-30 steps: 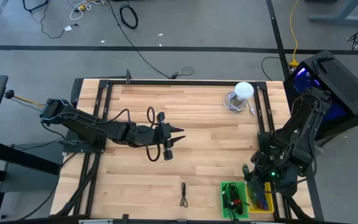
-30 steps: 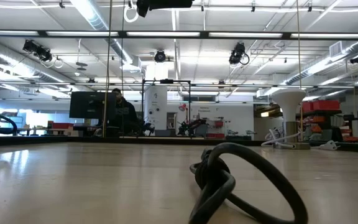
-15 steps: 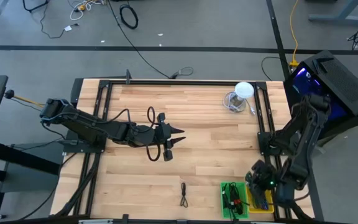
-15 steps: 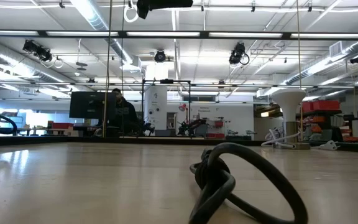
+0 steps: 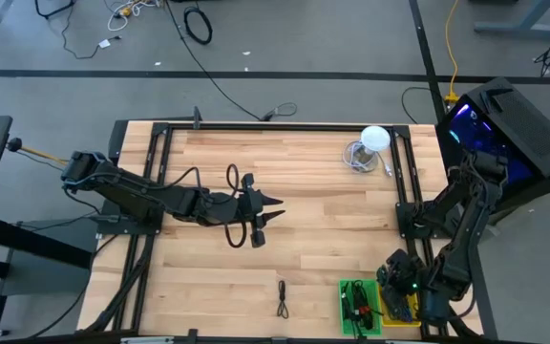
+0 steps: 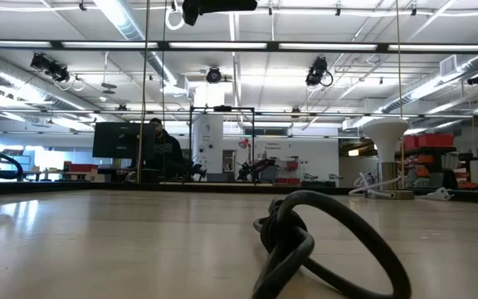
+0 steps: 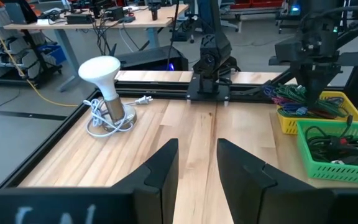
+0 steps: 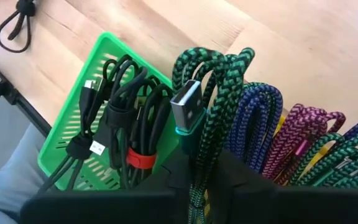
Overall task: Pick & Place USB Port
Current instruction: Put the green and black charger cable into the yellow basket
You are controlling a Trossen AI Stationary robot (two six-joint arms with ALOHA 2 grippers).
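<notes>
Holding my right gripper (image 8: 197, 165) over the yellow bin (image 5: 399, 304), jaws grasping a green braided USB cable (image 8: 194, 93), left gripper (image 5: 273, 212) jaws parted mid-desk (image 5: 323, 191).

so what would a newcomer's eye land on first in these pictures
Probably the right gripper at the table's near right corner, closed around a green braided cable with its USB plug sticking up, over the yellow bin of colourful cables beside the green basket of black ones. Next, the white lamp at the far right edge. The left gripper waits open over mid-table.
</notes>
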